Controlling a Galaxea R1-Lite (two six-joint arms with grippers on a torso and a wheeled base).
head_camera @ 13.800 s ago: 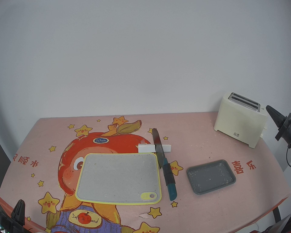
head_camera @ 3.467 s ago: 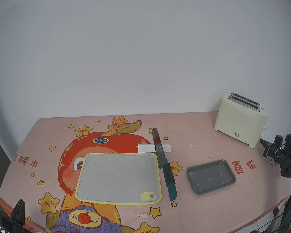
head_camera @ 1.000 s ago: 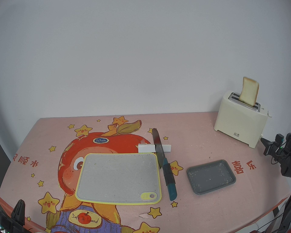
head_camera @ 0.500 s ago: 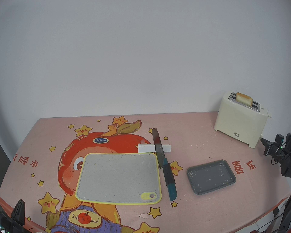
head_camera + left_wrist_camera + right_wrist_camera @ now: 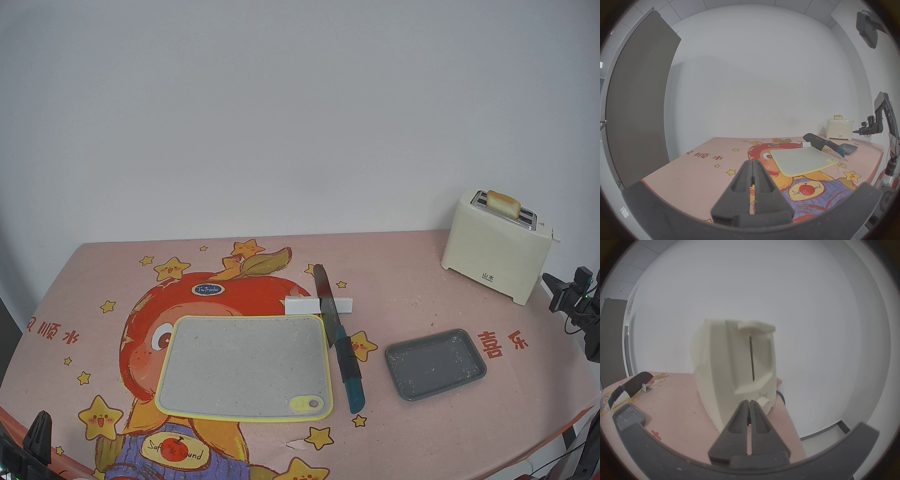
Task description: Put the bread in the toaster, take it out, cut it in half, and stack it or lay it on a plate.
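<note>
Though airborne a second ago, bread [image 5: 503,204] now low in toaster [image 5: 494,250].

1. We count one toaster [image 5: 494,253].
2. We count one slice of bread [image 5: 504,203].
3. We see one knife [image 5: 337,337] and one white block [image 5: 303,305].
4. We count one cutting board [image 5: 244,365].
5. We count one grey plate [image 5: 435,364].

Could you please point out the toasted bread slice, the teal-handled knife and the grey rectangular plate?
Toasted bread slice [image 5: 504,204]: head view, exposed top crust.
Teal-handled knife [image 5: 338,337]: head view, where blade meets handle.
Grey rectangular plate [image 5: 435,364]: head view, bare floor.
</note>
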